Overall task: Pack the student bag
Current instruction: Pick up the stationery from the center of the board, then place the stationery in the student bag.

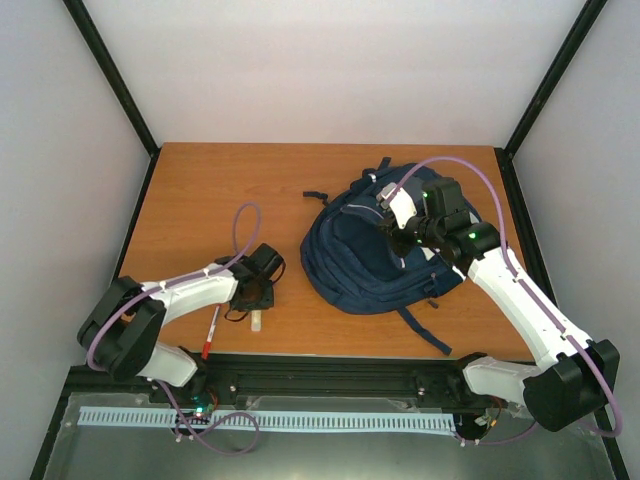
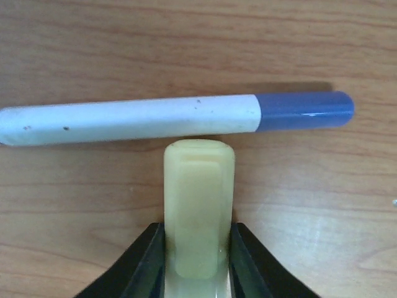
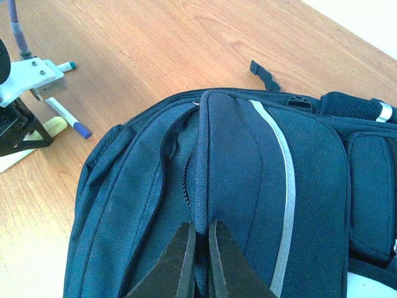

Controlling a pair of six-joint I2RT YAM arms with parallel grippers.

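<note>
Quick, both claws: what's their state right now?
Left claw: closed on a pale yellow object.
Right claw: closed, pinching the bag seam.

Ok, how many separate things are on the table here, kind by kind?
Student bag: 1
Markers: 3, namely blue-capped, green-capped, red-capped
Pale yellow piece: 1
Total: 5
</note>
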